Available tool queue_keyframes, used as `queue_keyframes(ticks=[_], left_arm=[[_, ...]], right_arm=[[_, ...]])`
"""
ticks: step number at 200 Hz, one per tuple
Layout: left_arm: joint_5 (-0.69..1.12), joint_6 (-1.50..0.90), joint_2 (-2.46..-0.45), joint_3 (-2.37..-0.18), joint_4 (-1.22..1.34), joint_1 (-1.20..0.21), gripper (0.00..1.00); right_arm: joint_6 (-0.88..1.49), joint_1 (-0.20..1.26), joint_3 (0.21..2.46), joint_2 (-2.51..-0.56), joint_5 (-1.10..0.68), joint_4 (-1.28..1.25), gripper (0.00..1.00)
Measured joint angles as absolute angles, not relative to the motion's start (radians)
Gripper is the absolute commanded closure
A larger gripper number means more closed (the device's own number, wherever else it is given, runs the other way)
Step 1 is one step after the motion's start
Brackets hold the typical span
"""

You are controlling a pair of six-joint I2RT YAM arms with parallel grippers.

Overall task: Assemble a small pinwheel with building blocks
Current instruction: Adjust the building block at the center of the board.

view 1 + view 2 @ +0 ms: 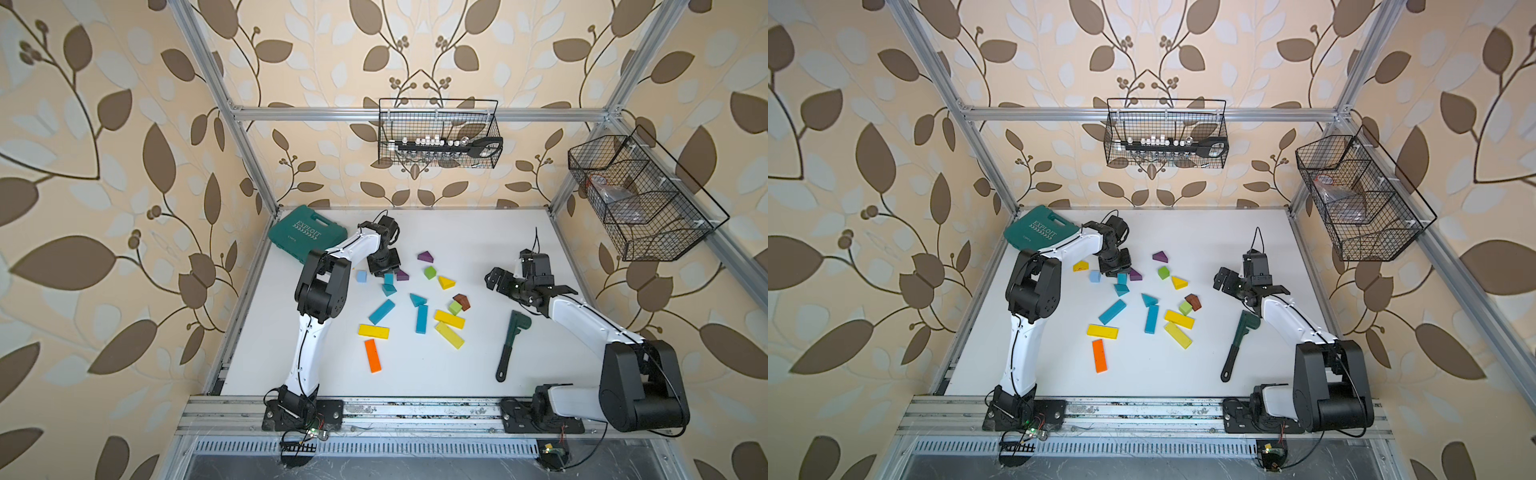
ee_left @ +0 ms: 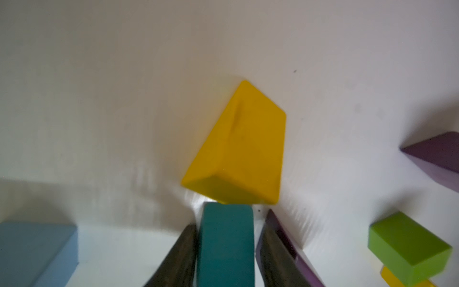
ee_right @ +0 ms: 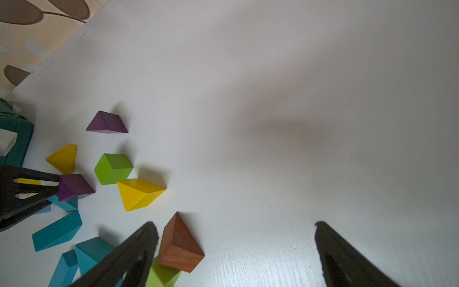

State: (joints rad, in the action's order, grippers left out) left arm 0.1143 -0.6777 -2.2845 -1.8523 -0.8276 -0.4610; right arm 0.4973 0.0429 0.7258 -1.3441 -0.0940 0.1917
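Building blocks lie scattered mid-table in both top views: teal bars point(image 1: 381, 311), yellow bars point(image 1: 373, 331), an orange bar point(image 1: 372, 355), green cubes point(image 1: 430, 272), purple wedges point(image 1: 426, 256), a brown wedge point(image 1: 462, 301). My left gripper point(image 1: 385, 272) points down at the cluster's far left, part open around a teal block point(image 2: 226, 243) with a finger on each side. Just beyond it lie a yellow wedge point(image 2: 238, 149), a pale blue cube point(image 2: 37, 251) and a purple wedge point(image 2: 280, 231). My right gripper point(image 3: 236, 225) hangs wide open over bare table right of the brown wedge point(image 3: 178, 243).
A teal case point(image 1: 307, 235) lies at the far left corner behind the left arm. A dark green toy wrench point(image 1: 511, 345) lies right of the blocks, near the right arm. Wire baskets point(image 1: 438, 133) hang on the back and right frame.
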Motion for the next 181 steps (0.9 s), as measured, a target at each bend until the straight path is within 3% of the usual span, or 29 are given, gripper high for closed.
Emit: queue_keyframes(ticks=[45,73,99,121,156,181], left_arm=[[0.141,-0.674,-2.331,-1.938,-0.842,-0.484,0.56],[0.110,-0.656,-2.317,-1.938,-0.905,-0.490,0.39],[0.056,-0.613,-2.185,-1.820,-0.928,-0.463,0.17],[0.015,-0.554,-2.005,-1.691,-0.942,-0.379,0.10],[-0.148,-0.485,-1.863,-1.634,-0.988,-0.207,0.07],[-0.234,-0.443,-1.900,-1.635,-1.036,-0.192,0.09]], right_arm=[[0.498,0.043,0.726,-1.344,-0.094,0.192,0.00],[0.498,0.043,0.726,-1.344,-0.094,0.192,0.00],[0.498,0.043,0.726,-1.344,-0.096,0.192,0.00],[0.498,0.043,0.726,-1.344,-0.099,0.192,0.00],[0.498,0.043,0.726,-1.344,-0.102,0.191,0.00],[0.498,0.043,0.726,-1.344,-0.102,0.191,0.00]])
